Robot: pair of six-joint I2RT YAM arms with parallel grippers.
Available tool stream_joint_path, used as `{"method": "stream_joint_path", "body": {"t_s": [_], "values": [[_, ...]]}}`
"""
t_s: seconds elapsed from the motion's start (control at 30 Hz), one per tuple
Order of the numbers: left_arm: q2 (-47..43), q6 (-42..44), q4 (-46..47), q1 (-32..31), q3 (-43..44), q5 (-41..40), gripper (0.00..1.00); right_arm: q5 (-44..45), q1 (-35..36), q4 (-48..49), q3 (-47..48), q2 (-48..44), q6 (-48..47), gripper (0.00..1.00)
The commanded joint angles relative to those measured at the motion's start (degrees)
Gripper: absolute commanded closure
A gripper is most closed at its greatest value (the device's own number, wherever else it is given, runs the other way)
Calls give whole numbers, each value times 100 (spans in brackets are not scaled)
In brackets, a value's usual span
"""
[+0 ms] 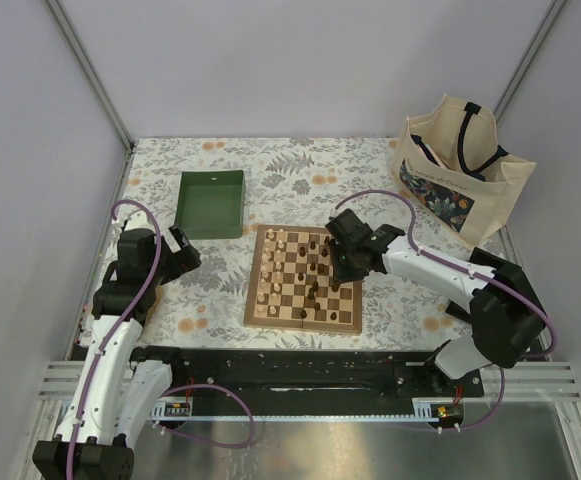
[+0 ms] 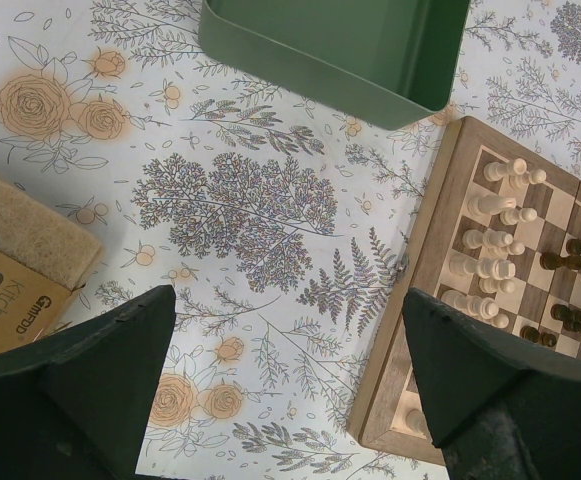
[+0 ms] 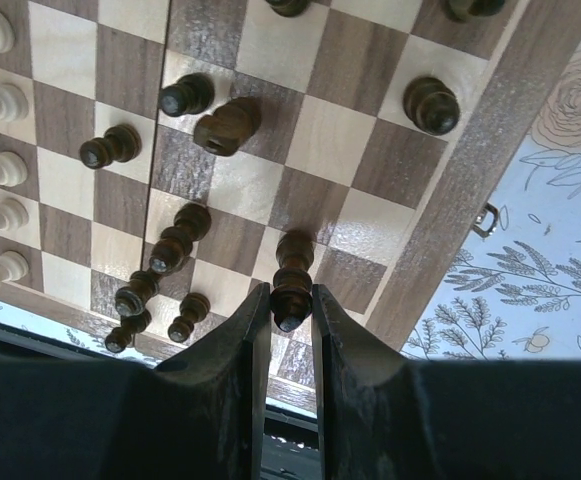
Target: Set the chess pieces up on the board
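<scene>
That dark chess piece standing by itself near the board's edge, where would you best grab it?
Probably from straight above, closing the jaws on the narrower part just under the rounded head of the lone dark piece. It stands upright, and the squares around it on the board look bare, so there's room either side.

We read "Kitchen" and a cut-off "Clea" on the brown cardboard pack (image 2: 15,305) lying on the surface. A small word beside them was too blurred. Nothing else was legible.
</scene>
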Motion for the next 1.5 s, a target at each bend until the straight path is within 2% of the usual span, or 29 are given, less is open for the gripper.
{"method": "stream_joint_path", "body": {"t_s": [0.0, 0.5, 0.8, 0.93, 1.17, 1.3, 1.47], "values": [[-33, 35, 284, 28, 89, 92, 1, 152, 170, 100, 346, 71, -4, 75], [-41, 26, 284, 28, 89, 109, 1, 565, 408, 30, 513, 299, 58, 71], [-50, 26, 284, 28, 80, 92, 1, 486, 434, -5, 610, 361, 58, 63], [-41, 26, 284, 28, 80, 100, 1, 477, 434, -110, 698, 308, 23, 57], [-41, 27, 284, 28, 80, 109, 1, 635, 443, -471, 1058, -192, -74, 54], [-33, 26, 284, 28, 89, 118, 1, 355, 478, -471, 1102, -386, 75, 51], [-59, 26, 284, 28, 89, 74, 1, 108, 881, -321, 1014, -176, 409, 50]]}}
